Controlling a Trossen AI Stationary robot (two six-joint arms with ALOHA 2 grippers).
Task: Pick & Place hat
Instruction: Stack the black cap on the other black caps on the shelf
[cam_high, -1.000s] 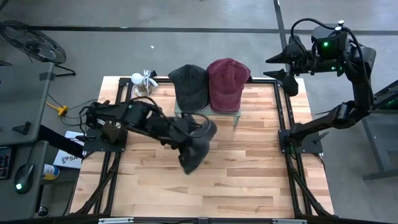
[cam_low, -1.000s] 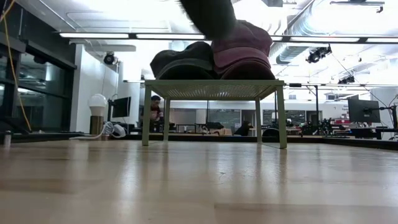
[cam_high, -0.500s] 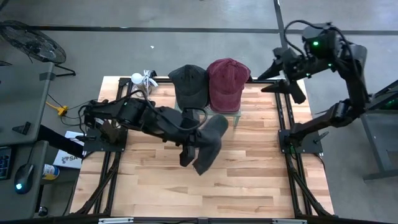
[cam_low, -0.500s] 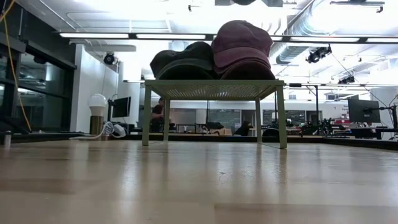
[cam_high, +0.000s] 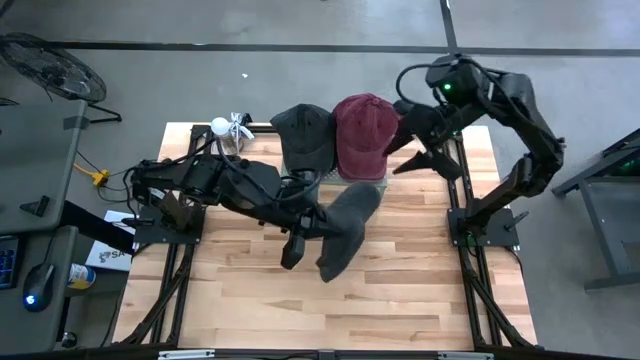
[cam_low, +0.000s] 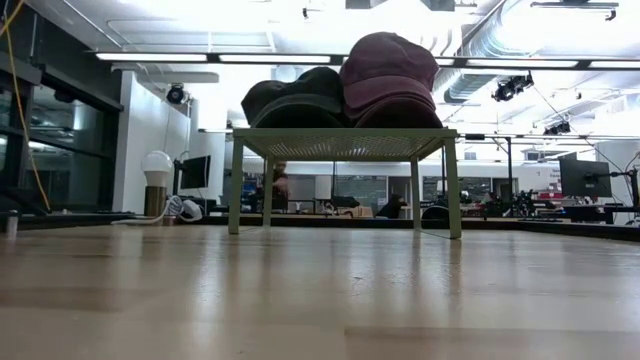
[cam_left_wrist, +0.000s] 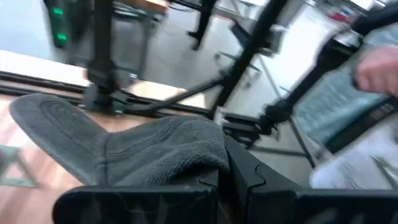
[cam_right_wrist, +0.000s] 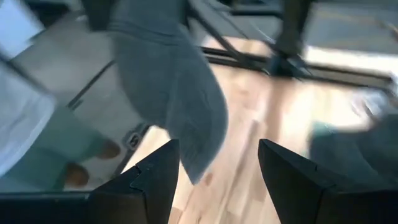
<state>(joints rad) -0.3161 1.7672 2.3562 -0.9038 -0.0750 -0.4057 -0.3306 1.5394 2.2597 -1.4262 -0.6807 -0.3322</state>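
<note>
- The left gripper (cam_high: 322, 222) sits at the centre of the high view, its fingers clamped together on the crown fabric of a grey hat (cam_high: 345, 228); the left wrist view shows the cloth bunched at the fingertips with the brim (cam_left_wrist: 59, 127) reaching away.
- The grey hat hangs clear above the wooden table (cam_high: 400, 290), its brim pointing toward upper right of the frame and its upper edge just below the green stand (cam_low: 345, 142).
- The left arm (cam_high: 215, 183) reaches from the left edge of the table, stretched high and nearly straight toward the centre.
- Bare boards lie open across the lower half of the table and to the right of the held hat.
- On the stand, at upper centre, rest a black hat (cam_high: 304, 138) and a maroon hat (cam_high: 364, 135), touching side by side.
- The right gripper (cam_high: 412, 140) hovers just right of the maroon hat, its fingers (cam_right_wrist: 152, 174) spread apart with nothing between them.
- The right arm (cam_high: 520, 120) arches in from the upper right, elbow bent high beyond the table edge.
- A white bulb lamp (cam_high: 222, 128) stands at the upper left corner of the table.
</note>
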